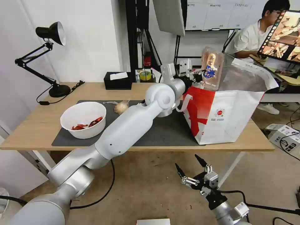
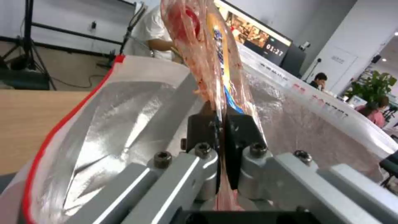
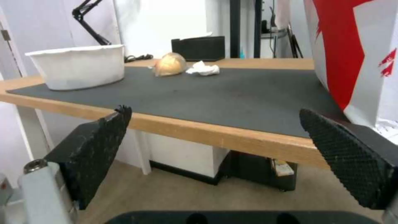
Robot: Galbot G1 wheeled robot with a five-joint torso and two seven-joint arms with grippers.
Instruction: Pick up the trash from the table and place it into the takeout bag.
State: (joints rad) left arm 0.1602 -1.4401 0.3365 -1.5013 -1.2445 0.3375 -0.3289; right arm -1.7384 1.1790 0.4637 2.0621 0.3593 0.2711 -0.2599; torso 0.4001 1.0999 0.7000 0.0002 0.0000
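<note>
My left gripper point(image 1: 200, 75) has its jaws clamped on the rim of a clear plastic tray point(image 1: 212, 67), upright above the takeout bag point(image 1: 225, 115); it looks light, thin, greasy, likely to flex; my right gripper point(image 1: 195, 172), jaws apart, hangs in front of the table point(image 1: 28, 131).

A timer reading "01:27" glows on a monitor point(image 2: 271, 46) at two o'clock of the bag point(image 2: 104, 124); the bag's own lettering is illegible.
</note>
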